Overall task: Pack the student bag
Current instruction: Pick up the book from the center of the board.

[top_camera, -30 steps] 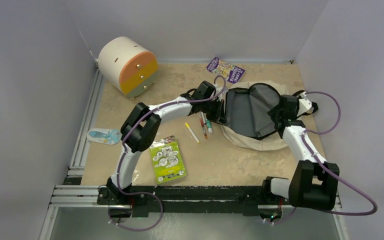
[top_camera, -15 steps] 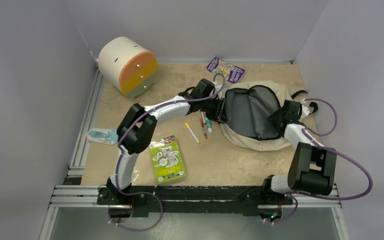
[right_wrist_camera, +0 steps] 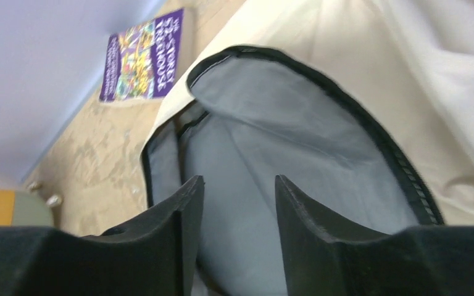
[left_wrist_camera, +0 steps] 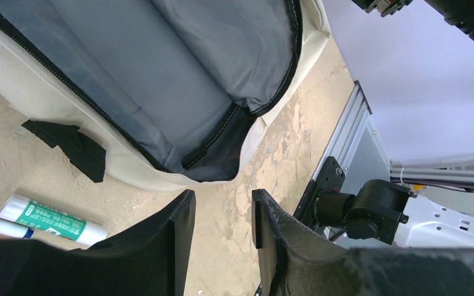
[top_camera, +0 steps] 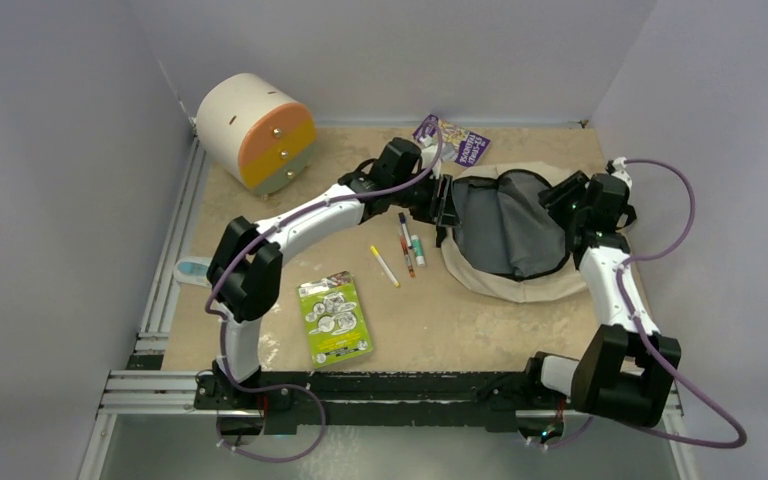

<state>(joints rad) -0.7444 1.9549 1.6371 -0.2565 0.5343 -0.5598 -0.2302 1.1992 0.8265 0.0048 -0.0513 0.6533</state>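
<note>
The left claw (left_wrist_camera: 222,206) has opened and backed off the left rim of the student bag (top_camera: 505,287); the right claw (right_wrist_camera: 239,197) has shifted farther back. Both stand spread and empty. The bag lies open on the right of the table (top_camera: 430,325). It looks like limp fabric, best pinched at the zippered rim.

Pale lilac walls (top_camera: 380,50) enclose a mottled beige tabletop (top_camera: 460,320) edged by aluminium rails (top_camera: 165,290)
</note>
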